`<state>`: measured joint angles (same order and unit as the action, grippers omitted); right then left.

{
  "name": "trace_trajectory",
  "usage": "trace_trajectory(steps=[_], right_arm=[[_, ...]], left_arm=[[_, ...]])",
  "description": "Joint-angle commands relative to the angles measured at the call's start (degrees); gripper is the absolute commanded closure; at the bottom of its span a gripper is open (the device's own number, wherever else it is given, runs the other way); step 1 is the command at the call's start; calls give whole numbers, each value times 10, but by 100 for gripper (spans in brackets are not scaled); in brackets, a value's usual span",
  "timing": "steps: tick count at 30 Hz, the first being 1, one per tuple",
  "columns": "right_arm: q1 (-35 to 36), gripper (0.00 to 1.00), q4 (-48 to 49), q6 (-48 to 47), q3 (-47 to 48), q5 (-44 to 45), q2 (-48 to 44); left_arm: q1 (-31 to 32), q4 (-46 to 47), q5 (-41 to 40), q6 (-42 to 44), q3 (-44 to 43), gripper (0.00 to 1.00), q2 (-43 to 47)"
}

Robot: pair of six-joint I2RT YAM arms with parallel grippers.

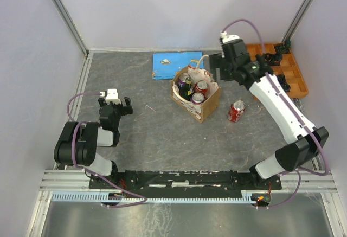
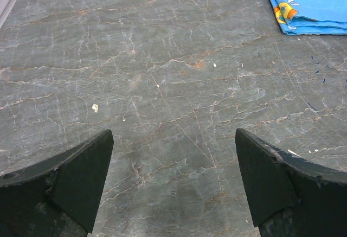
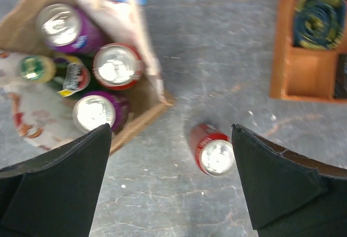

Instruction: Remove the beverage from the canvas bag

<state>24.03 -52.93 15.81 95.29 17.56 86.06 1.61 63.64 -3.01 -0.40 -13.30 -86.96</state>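
The tan canvas bag (image 1: 209,107) stands mid-table with its cream handles up. Several beverage cans sit upright inside it: a purple one (image 3: 59,25), a red one (image 3: 116,66) and another purple one (image 3: 97,112), beside a green-labelled drink (image 3: 38,69). One red can (image 1: 236,111) stands on the table just right of the bag, also visible in the right wrist view (image 3: 214,150). My right gripper (image 1: 218,66) hangs open, high above the bag's right edge and this can (image 3: 172,134), holding nothing. My left gripper (image 1: 115,106) is open over bare table (image 2: 173,133), far left of the bag.
A folded blue cloth (image 1: 173,64) lies behind the bag, its corner showing in the left wrist view (image 2: 309,4). An orange compartment tray (image 1: 287,69) sits at the back right with a rolled item (image 3: 320,20) in one cell. White walls enclose the table.
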Motion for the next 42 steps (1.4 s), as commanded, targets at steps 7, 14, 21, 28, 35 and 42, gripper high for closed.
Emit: trace_trajectory(steps=[7,14,21,28,35,42], right_arm=[[87,3,105,-29,-18,-44,63],[98,1,131,-30,-48,-71,107],[99,1,165,-29,-94,-90,121],[101,1,170,-27,-109,-111,151],[103,1,168,-26,-111,-104,192],[104,9,165,-25,-97,-83,228]], left_arm=[[-3,34,-13,1,-3,1,1],[-2,34,-13,1,-2,1,0],[-2,36,-13,1,-2,1,0],[-2,38,-13,1,-2,1,-1],[-2,38,-13,1,-2,1,-1],[-2,38,-13,1,-2,1,-1]])
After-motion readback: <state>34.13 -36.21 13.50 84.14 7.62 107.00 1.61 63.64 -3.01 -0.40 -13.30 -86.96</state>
